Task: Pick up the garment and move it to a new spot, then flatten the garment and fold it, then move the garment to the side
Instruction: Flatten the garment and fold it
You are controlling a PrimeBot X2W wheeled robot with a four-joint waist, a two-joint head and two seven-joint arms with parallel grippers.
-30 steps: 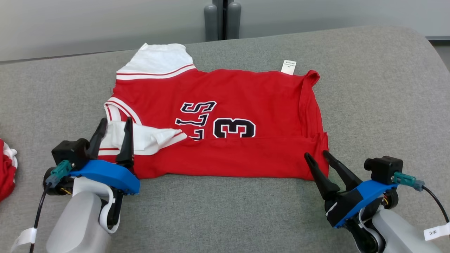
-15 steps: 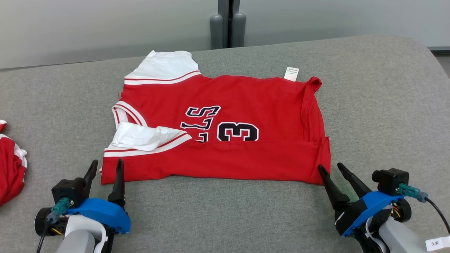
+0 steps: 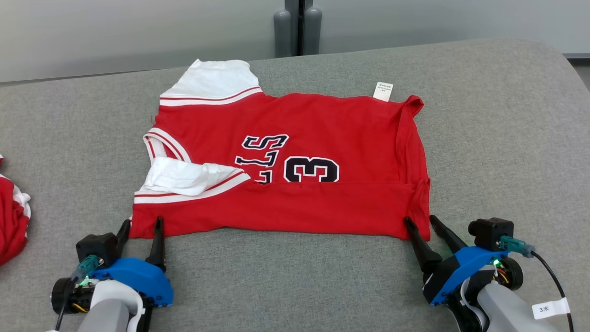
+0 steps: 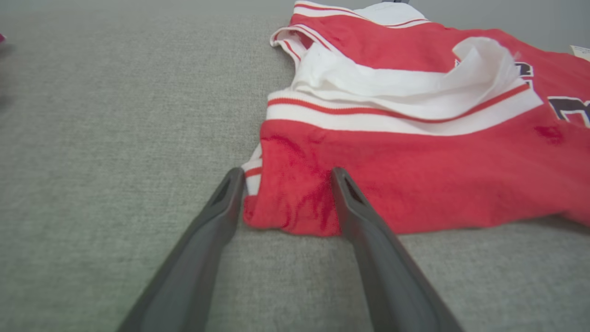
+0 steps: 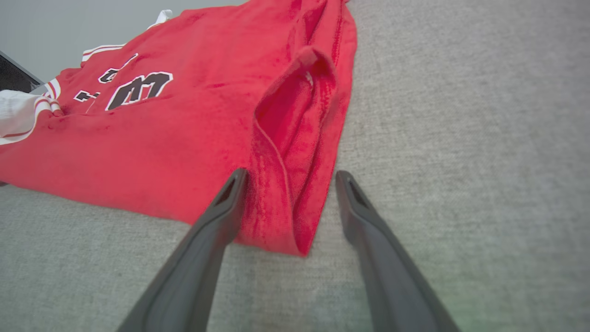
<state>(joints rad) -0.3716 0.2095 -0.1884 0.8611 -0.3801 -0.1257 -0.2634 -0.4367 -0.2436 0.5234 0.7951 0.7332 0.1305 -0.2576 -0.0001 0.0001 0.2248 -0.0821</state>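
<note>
Left claw (image 3: 142,222) retreats to one near corner of the red-and-white basketball jersey (image 3: 295,133), right claw (image 3: 421,220) straddles the other, both wide; one fold seems done, further folds and side move remain.

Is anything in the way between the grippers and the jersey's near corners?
Nothing visible. The left gripper and right gripper are both open, each with its fingers either side of a near corner of the jersey on the grey surface. Another red garment lies off to the left, clear of both.
</note>
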